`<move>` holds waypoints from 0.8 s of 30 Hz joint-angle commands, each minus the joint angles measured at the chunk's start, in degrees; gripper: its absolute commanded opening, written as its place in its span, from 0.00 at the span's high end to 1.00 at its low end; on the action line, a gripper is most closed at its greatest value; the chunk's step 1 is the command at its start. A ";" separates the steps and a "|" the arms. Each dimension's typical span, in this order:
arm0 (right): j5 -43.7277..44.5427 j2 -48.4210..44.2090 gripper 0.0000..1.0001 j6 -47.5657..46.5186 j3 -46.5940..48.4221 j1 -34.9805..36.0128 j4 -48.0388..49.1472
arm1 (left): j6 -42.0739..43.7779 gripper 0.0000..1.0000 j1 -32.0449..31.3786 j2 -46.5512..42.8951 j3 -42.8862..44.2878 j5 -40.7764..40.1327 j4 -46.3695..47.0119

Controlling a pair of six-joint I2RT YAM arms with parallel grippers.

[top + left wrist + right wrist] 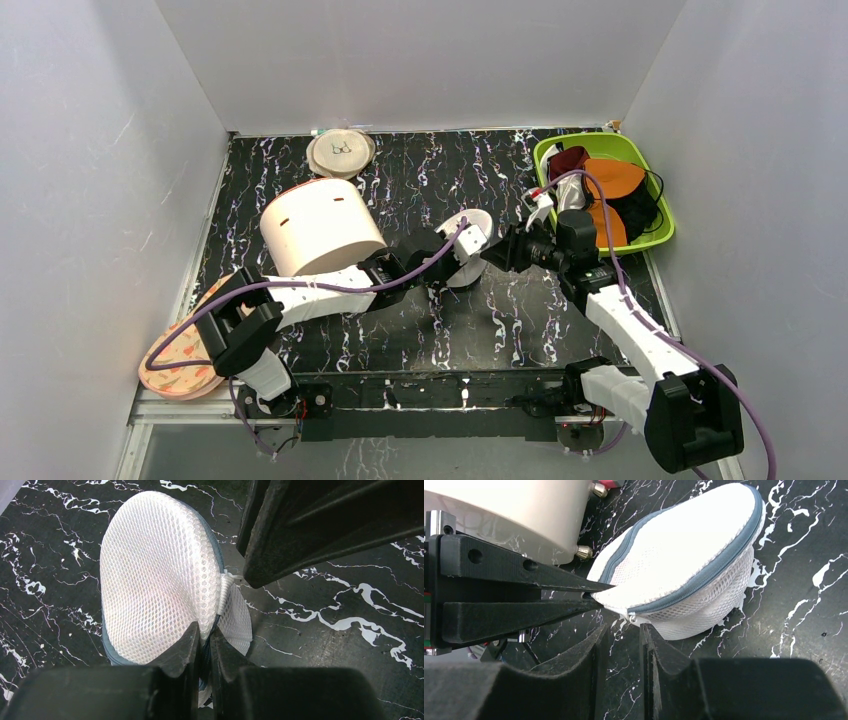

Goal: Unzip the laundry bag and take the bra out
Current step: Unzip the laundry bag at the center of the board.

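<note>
The laundry bag (472,232) is a small round white mesh pouch with a grey-blue zip (704,577) around its rim, tilted up off the black marbled table. My left gripper (205,629) is shut on the bag's rim, pinching mesh and zip tape between its fingers. My right gripper (623,629) faces the bag from the other side, its jaws a narrow gap apart with nothing between them. The zip's small pull (631,616) hangs just beyond the right fingertips, not touching them. The zip looks closed along the part I see. The bra is in the green tub.
A big cream cylinder (320,225) stands just left of the bag, close behind the left arm. A flat beige disc (340,153) lies at the back. A green tub (664,225) at the right holds orange cups (615,180) and dark garments. White walls enclose the table.
</note>
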 commanded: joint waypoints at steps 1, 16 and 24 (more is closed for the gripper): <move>-1.15 0.13 0.74 -1.62 -0.79 0.09 6.33 | -1.05 1.00 -0.06 -3.51 0.94 -0.26 -0.97; -1.45 3.75 0.71 -1.26 -1.82 0.19 10.57 | -1.50 1.00 -0.03 -3.41 1.24 0.56 -1.23; -0.84 4.70 0.75 -1.34 -1.86 0.21 11.63 | -1.94 1.00 -0.03 -3.32 1.53 1.27 -1.42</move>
